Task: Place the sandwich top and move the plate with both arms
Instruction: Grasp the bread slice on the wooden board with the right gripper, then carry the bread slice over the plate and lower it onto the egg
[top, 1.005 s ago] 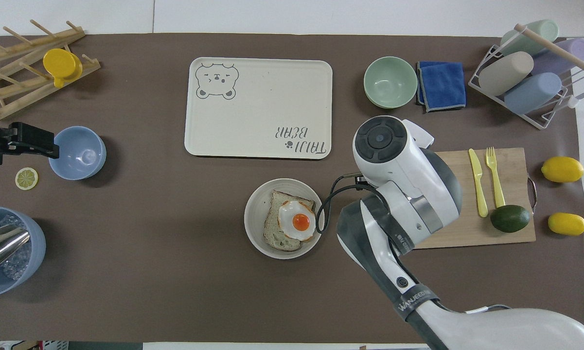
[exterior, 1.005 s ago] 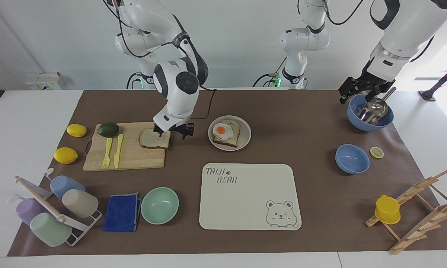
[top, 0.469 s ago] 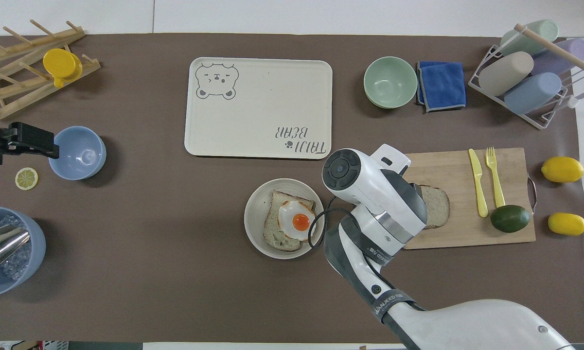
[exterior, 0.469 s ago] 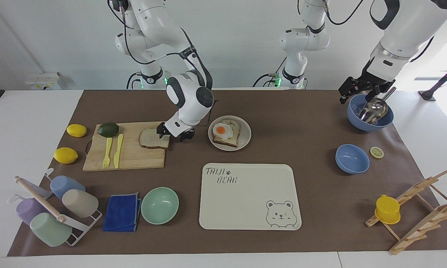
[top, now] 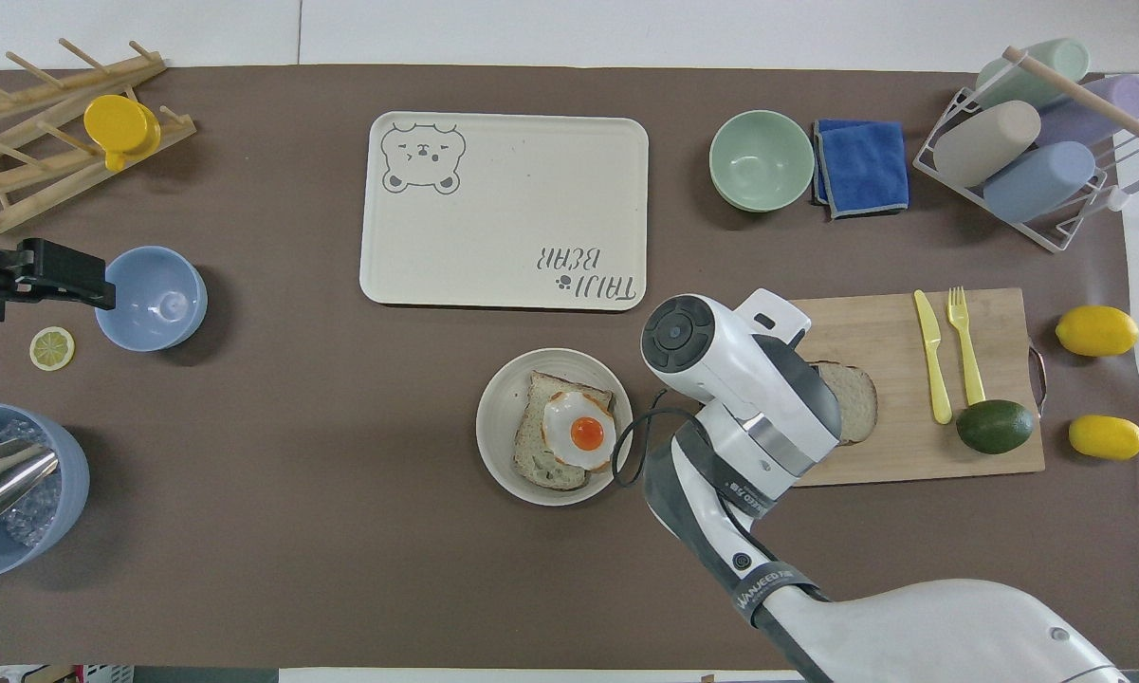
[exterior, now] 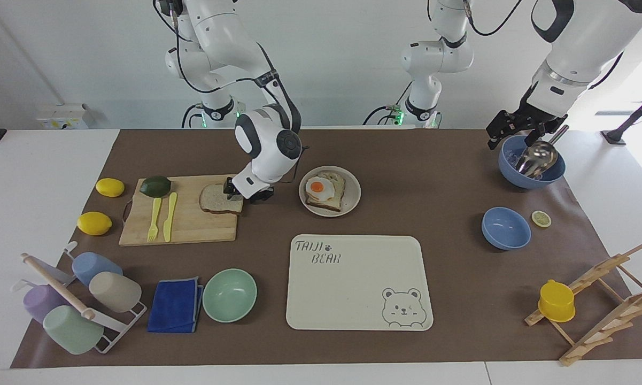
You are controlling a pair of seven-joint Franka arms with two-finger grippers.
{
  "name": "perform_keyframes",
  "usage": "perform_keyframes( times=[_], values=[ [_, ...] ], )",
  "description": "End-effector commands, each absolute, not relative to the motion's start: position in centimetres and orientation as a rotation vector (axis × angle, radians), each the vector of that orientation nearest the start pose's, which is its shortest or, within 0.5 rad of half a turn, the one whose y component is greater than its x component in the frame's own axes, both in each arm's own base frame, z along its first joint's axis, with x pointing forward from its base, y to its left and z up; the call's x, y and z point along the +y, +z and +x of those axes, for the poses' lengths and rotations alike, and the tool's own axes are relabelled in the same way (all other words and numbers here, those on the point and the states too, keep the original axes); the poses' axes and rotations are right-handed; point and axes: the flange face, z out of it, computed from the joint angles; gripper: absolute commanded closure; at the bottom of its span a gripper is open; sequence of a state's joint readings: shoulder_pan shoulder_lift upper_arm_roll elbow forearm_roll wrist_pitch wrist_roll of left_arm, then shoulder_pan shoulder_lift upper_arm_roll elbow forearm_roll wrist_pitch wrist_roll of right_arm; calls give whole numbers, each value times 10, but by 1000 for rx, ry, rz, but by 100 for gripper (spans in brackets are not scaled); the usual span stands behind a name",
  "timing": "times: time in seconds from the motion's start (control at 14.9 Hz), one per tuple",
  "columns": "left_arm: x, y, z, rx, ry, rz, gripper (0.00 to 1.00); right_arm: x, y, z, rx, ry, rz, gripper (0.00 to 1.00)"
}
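The sandwich top (exterior: 217, 199) is a plain bread slice lying on the wooden cutting board (exterior: 187, 227), at the board's corner nearest the plate; it also shows in the overhead view (top: 861, 413). My right gripper (exterior: 244, 195) is tilted down at the slice's edge on the plate's side, touching or nearly touching it. In the overhead view the right arm's wrist hides the gripper. The plate (exterior: 353, 193) holds a toast slice with a fried egg (exterior: 321, 188) and shows in the overhead view (top: 493, 427). My left gripper (exterior: 513, 131) waits raised by the small blue bowl (exterior: 532, 174).
The cream bear tray (exterior: 353, 299) lies farther from the robots than the plate. An avocado (exterior: 155, 185), a yellow fork and knife (exterior: 161, 216) share the board. A mint bowl (exterior: 230, 295), blue cloth, cup rack, lemons, a small blue bowl (exterior: 505, 228) and a wooden rack stand around.
My right arm swung its wrist toward the plate and tilted, then eased the gripper back and down against the bread slice's edge. The slice, the plate and the left arm have not moved.
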State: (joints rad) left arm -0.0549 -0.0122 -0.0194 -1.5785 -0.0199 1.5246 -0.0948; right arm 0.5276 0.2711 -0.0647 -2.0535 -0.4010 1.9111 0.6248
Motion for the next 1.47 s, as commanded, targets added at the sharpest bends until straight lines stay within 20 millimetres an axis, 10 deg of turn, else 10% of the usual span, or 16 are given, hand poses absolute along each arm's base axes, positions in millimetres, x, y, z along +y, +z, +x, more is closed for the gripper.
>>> perform_keyframes(
  times=[0.0, 0.27, 0.67, 0.87, 1.21, 1.41],
  values=[
    [-39, 624, 538, -24, 80, -3139, 0, 209, 281, 491, 84, -185, 2607, 25],
    [-39, 624, 538, -24, 80, -3139, 0, 205, 280, 488, 82, -201, 2596, 41],
    [-39, 624, 538, -24, 80, -3139, 0, 211, 282, 482, 96, -217, 2576, 92],
    [-39, 624, 538, -24, 80, -3139, 0, 222, 296, 487, 101, -210, 2564, 99],
    [-39, 624, 538, -24, 80, -3139, 0, 368, 397, 471, 248, -17, 2704, 96],
    [-39, 624, 538, -24, 80, -3139, 0, 418, 390, 454, 133, 7, 2918, 96]
  ],
)
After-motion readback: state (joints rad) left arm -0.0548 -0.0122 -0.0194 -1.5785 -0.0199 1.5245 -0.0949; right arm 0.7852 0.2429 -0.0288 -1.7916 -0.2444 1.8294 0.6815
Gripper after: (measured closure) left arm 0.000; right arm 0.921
